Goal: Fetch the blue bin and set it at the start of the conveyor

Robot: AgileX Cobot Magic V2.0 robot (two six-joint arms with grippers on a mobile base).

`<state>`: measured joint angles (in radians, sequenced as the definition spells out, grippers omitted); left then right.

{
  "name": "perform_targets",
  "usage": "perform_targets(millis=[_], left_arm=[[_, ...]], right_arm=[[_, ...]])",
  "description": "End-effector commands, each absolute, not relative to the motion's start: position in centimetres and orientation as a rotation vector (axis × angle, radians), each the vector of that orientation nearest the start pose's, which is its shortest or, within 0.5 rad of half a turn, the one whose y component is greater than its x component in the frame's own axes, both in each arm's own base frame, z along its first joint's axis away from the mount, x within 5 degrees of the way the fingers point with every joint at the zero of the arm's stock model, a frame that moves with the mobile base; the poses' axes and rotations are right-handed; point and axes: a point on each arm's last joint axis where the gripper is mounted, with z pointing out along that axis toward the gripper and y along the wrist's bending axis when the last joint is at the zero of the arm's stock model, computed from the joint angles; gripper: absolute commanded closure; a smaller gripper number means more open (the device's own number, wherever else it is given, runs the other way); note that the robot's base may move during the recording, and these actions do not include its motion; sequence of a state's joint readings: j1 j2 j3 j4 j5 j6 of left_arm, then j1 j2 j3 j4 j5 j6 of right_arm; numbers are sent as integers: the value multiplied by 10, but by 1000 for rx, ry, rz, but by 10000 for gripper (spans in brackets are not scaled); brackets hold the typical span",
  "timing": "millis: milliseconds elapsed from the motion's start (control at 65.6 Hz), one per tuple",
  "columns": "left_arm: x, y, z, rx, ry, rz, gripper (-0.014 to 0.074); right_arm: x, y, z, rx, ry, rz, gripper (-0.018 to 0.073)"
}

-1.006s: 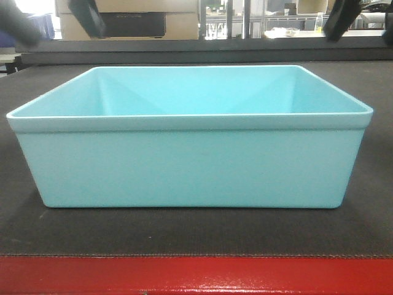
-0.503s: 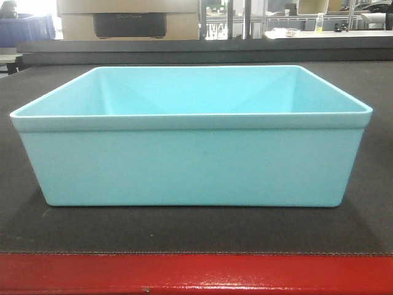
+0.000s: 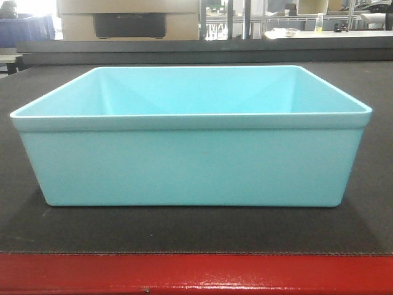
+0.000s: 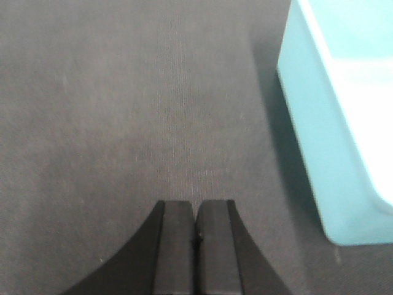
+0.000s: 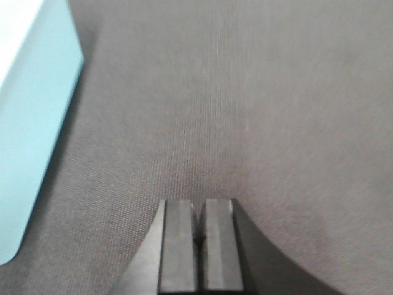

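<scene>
Front view, red edge (image 3: pixel 196 273): at 6 o'clock, nearest.
Bin (image 3: pixel 190 163): upright, centred on the belt (image 3: pixel 37 227).
Left gripper (image 4: pixel 196 228): pads together, empty; bin at 3 o'clock.
Right gripper (image 5: pixel 198 230): pads together, empty; bin at 9 o'clock.
Technique: placement looks complete; retract straight, clear of the rim.

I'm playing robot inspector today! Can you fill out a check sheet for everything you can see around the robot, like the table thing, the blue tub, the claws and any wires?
Surface: the conveyor start is a flat dark grey belt with a glossy red front edge.
Job's things: the blue bin stands upright on the belt, empty, with nothing touching it.
Clutter: nothing seen on the belt.
Grippers: the left gripper is shut and empty, over bare belt with the bin on its right; the right gripper is shut and empty, over bare belt with the bin on its left.
Cables: nothing seen.
Surroundings: a cardboard box and metal shelving stand behind the belt.
</scene>
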<state>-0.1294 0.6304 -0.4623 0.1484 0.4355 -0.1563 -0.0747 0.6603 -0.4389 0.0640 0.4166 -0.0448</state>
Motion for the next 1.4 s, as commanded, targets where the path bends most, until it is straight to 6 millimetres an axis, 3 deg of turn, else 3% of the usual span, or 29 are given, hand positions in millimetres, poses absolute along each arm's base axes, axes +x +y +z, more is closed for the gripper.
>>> perform_targets(millis=[0, 183, 335, 1128, 1250, 1387], left_arm=[[110, -9, 289, 69, 1959, -39, 707], [79, -5, 306, 57, 1777, -54, 707], [65, -3, 311, 51, 1701, -60, 707], [61, -3, 311, 47, 1686, -66, 707], [55, 0, 304, 9, 1719, -34, 707], [47, 2, 284, -9, 1610, 15, 707]], right_arm=[[112, -7, 280, 33, 1969, -48, 721], [68, -4, 307, 18, 1663, -70, 721], [48, -2, 313, 16, 1555, -74, 721], [46, -2, 314, 15, 1550, -74, 721], [46, -2, 314, 15, 1550, -74, 721], [46, -2, 314, 15, 1550, -74, 721]])
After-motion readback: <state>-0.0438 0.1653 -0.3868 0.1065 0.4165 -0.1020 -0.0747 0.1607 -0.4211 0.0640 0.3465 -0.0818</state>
